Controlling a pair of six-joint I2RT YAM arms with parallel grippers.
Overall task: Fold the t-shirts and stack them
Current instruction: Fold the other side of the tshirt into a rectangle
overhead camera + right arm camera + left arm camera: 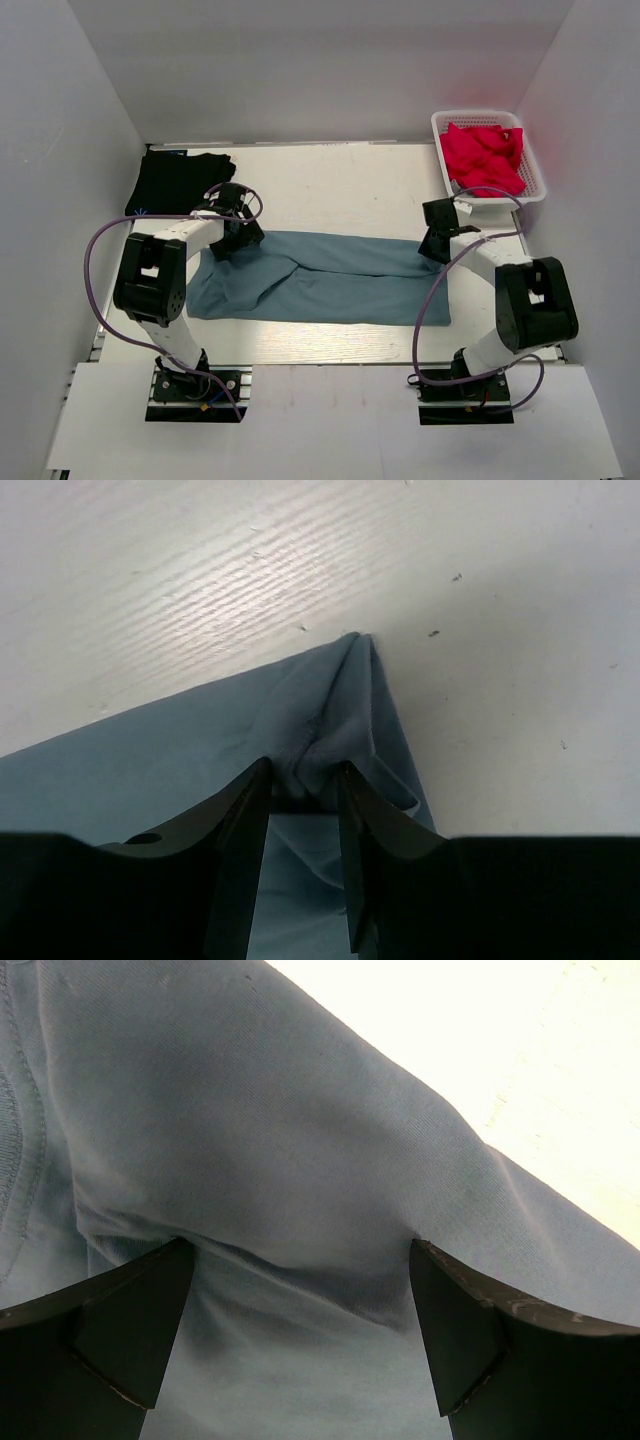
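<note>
Blue-grey t-shirt corner may snag and drag open if you raise the right pincer, which is closing on the fabric, while the left pincer stands released.

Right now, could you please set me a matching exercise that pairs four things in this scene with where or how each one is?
Things:
1. blue-grey t-shirt
2. black t-shirt
3. white basket
4. left gripper

Places or states:
A. at the far right, holding red cloth
B. open wide, close over blue-grey fabric
C. at the far left corner of the table
D. stretched across the middle of the table, between the two arms

Pairs: 1-D, 2-C, 3-A, 4-B.
</note>
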